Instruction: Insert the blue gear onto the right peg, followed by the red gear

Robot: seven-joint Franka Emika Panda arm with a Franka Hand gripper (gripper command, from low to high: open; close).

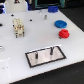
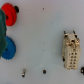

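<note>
Gears first: the blue gear [image 1: 59, 23] is a flat, bright, toothed disc lying on the white tabletop [image 1: 15, 50]. The red gear [image 1: 63, 34] is smaller and rounder and sits just beside it, though I cannot tell whether the two touch. Both are well apart from the grey rectangular plate [image 1: 35, 59] with its thin black frame. On that plate the right peg [image 1: 50, 50] stands as a short dark upright pin, bare, with a second pin [image 1: 41, 52] near it. Two dark posts rise off the plate. A pale beige blocky part [image 1: 19, 27] with a ribbed, boxy outline stands apart from everything else.

The wrist view looks straight down from above my pincer onto the matte tabletop. It shows the blue gear [image 2: 9, 47] and red gear [image 2: 7, 12] partly covered by a blurred dark green shape [image 2: 2, 27], which I cannot identify. It also shows thin prongs on the beige part [image 2: 71, 52], a detail the exterior view blurs away. Only the exterior view shows the plate clearly.

My pincer appears in neither view, so I cannot tell whether it is open, closed or gripping anything.
</note>
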